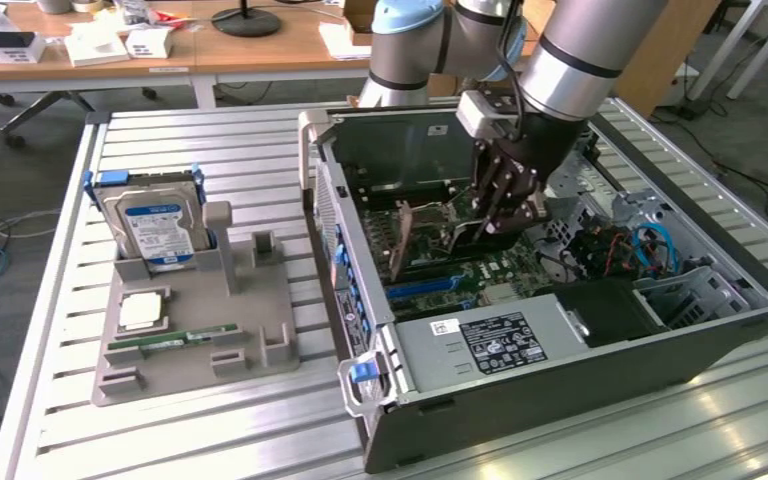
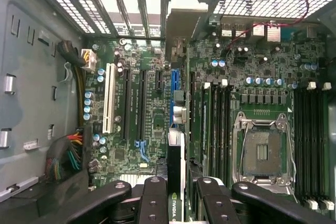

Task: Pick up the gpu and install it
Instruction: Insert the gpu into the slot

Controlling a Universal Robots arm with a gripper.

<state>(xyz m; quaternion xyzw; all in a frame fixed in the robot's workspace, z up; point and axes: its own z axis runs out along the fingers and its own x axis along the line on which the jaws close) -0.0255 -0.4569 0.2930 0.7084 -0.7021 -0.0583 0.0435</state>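
Note:
The gpu, a thin card with a brownish board face, stands on edge inside the open computer case, low over the motherboard. My gripper reaches down into the case and is shut on the card's upper edge. In the wrist view the gpu runs edge-on between my black fingers, showing a green-lettered label. It lines up with the blue expansion slot. Whether its lower edge touches the slot is hidden.
A grey parts holder beside the case carries a silver hard drive, a green RAM stick and a small square chip. Around the card are the case walls, a white slot, an open CPU socket and cables.

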